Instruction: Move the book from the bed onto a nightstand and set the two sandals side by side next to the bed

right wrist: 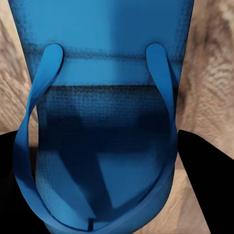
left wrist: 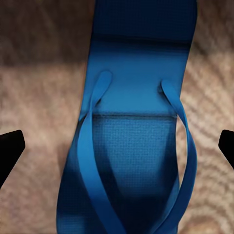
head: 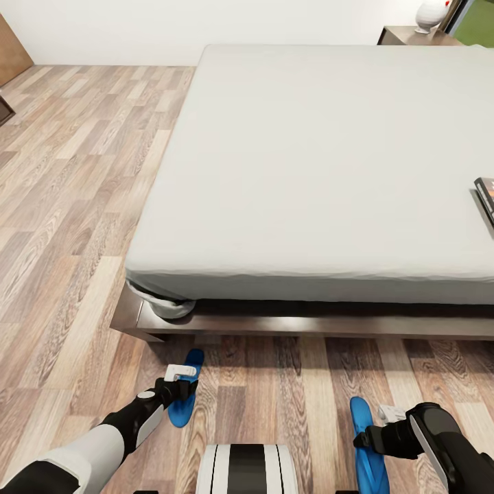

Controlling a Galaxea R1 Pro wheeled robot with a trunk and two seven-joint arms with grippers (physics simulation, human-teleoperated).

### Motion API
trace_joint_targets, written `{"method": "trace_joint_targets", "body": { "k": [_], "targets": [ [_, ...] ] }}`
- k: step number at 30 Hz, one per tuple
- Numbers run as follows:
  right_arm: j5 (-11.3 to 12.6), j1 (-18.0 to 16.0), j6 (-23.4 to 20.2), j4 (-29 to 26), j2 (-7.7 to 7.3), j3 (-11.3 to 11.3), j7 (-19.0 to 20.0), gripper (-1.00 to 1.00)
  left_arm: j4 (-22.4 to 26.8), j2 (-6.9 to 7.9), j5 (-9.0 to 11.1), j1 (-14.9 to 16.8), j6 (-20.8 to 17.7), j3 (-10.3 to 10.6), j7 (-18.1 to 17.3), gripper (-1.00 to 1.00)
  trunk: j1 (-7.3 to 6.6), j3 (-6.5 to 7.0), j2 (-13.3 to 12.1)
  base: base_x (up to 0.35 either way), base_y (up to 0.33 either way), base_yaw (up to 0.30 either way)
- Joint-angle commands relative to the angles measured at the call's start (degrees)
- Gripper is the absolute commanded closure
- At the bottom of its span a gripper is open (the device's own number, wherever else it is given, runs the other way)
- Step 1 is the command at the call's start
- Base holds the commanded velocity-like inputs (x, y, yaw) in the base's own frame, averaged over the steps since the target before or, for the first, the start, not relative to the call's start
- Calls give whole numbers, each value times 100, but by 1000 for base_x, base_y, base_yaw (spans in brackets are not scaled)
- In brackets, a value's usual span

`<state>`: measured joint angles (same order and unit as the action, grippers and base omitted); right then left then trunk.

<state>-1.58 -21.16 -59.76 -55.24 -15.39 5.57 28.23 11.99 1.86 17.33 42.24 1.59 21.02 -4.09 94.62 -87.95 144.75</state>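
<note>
**A:** What's at the left edge, and how much room is there?

**B:** Bare wood-plank floor [head: 75, 206] runs wide and open along the left side of the bed [head: 329, 171], back to the white wall. A brown piece of furniture is cut off at the top left corner; I can't tell what it is. The bed frame's near corner [head: 130, 322] juts out past the mattress, low to the floor.

**A:** And the left arm?

**B:** The left gripper [head: 180, 381] sits over the left sandal [head: 185, 391], which lies on the floor just in front of the frame, heel end toward the bed. In the left wrist view the two dark fingertips [left wrist: 9, 148] stand wide apart, one either side of the sandal [left wrist: 139, 146], touching nothing.

**A:** Moving right?

**B:** A strip of free floor lies between the sandals, well apart, with the robot's trunk [head: 247, 468] at the bottom edge. The right sandal [head: 365, 446] is partly hidden under the right gripper [head: 384, 425]. In the right wrist view the dark fingers [right wrist: 202, 180] flank the sandal [right wrist: 105, 122] closely, but contact is hard to judge, so I cannot tell its state.

**A:** The book?

**B:** The book [head: 486, 195] lies on the mattress at the right edge, cut off by the frame. A nightstand [head: 412, 36] shows at the top right, partly cropped, carrying a pale round object I can't identify.
</note>
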Motion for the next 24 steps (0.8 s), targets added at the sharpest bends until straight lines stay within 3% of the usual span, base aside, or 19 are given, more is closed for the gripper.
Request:
{"method": "trace_joint_targets", "body": {
  "k": [1, 14, 18, 24],
  "targets": [
    [-17, -2, -24, -4, 1, 8, 25, 100, -4, 2, 60, 3, 17, 42, -12, -100, -1, -3, 1, 0, 0, 0],
    [-18, -2, -24, -4, 1, 7, 27, 100, -4, 6, 60, 3, 25, 42, -12, -100, -1, -3, 1, 0, 0, 0],
    [-18, -2, -24, -4, 1, 9, 26, 100, -4, 1, 60, 3, 25, 42, -12, -100, -11, 85, -4, 0, 0, 0],
    [-19, -2, -24, -4, 1, 9, 25, 100, -4, 3, 60, 2, 24, 42, -12, -100, -11, 85, -4, 0, 0, 0]
  ]
}}
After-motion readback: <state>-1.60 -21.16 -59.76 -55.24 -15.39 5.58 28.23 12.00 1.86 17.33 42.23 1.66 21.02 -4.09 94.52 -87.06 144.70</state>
